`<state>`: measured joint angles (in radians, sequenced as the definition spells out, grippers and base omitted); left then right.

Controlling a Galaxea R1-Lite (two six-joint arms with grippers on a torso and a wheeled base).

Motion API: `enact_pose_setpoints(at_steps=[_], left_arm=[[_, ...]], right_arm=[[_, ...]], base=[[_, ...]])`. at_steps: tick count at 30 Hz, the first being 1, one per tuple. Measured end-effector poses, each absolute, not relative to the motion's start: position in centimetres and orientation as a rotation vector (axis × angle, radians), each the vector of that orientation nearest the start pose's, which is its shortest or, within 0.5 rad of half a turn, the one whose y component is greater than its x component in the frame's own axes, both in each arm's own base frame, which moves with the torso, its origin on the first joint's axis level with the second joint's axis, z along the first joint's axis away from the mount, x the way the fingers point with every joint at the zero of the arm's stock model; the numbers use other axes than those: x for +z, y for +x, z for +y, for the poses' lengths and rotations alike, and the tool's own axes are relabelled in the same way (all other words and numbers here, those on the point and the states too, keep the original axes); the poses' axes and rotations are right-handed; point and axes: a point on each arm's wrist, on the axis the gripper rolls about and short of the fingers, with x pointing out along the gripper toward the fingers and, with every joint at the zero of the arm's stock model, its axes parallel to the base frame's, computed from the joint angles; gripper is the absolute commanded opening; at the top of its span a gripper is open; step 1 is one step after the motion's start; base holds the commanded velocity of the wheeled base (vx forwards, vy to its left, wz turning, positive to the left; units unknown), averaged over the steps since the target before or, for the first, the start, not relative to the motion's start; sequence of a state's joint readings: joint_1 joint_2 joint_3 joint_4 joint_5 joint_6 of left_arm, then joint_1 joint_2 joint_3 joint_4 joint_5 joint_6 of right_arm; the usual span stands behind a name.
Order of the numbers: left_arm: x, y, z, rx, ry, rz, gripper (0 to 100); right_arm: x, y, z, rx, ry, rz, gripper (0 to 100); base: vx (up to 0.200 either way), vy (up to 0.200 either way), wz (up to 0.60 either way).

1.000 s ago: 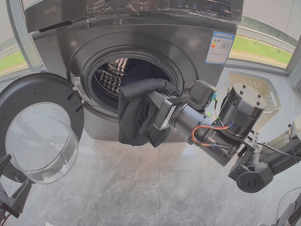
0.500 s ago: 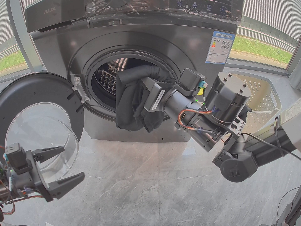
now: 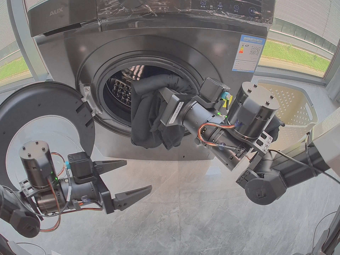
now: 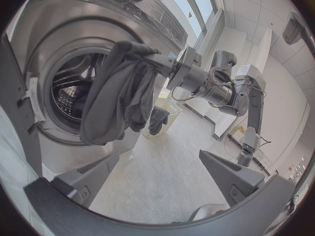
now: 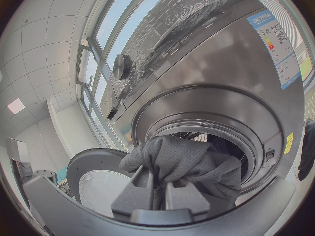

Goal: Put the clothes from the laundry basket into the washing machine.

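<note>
A dark grey garment (image 3: 148, 114) hangs in front of the washing machine (image 3: 148, 46) drum opening, held by my right gripper (image 3: 163, 95), which is shut on it. The same garment (image 4: 115, 92) droops past the door rim, and its bunched top (image 5: 183, 161) sits between the right fingers (image 5: 137, 194). My left gripper (image 3: 125, 181) is open with nothing between its fingers, well above the floor in front of the open door (image 3: 39, 124). The cream laundry basket (image 3: 301, 107) stands to the right of the machine, with another dark garment (image 4: 158, 118) draped over its rim.
The round door with its glass bowl (image 3: 21, 149) swings out to the left, close behind my left arm. Grey tiled floor (image 3: 184, 209) lies open between the arms. More dark cloth lies inside the drum (image 4: 73, 99). Windows stand behind the machine.
My left arm has come down and moved right, gripper open. My right gripper moved the garment a little toward the drum opening, then nearly held still.
</note>
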<state>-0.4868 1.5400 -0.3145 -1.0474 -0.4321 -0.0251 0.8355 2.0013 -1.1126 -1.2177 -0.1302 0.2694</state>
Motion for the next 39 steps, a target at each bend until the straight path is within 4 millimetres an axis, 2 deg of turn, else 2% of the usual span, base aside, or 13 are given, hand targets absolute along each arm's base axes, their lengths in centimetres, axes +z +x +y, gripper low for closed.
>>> enact_pose_setpoints(at_steps=[9,19,28,35,36,39], left_arm=[[12.2,22.5,-13.2,-0.870,-0.013,0.174,100],[10.4,26.7,-13.8,-0.736,0.015,0.153,100],[10.2,29.6,-14.7,-0.629,0.036,0.103,100],[10.3,31.1,-15.2,-0.586,0.037,0.073,100],[10.3,31.3,-15.3,-0.577,0.038,0.066,0],[10.3,31.6,-15.4,-0.570,0.037,0.043,0]], right_arm=[[21.7,26.2,29.0,0.744,0.410,-0.201,0],[21.8,25.6,29.3,0.758,0.411,-0.200,0],[21.8,25.2,29.6,0.772,0.411,-0.196,0],[21.9,24.9,29.8,0.781,0.413,-0.196,0],[21.9,24.9,29.8,0.781,0.413,-0.196,0],[21.8,24.8,29.9,0.782,0.413,-0.195,0]], base=[[0.000,0.000,0.00],[0.000,0.000,0.00],[0.000,0.000,0.00],[0.000,0.000,0.00],[0.000,0.000,0.00],[0.000,0.000,0.00]])
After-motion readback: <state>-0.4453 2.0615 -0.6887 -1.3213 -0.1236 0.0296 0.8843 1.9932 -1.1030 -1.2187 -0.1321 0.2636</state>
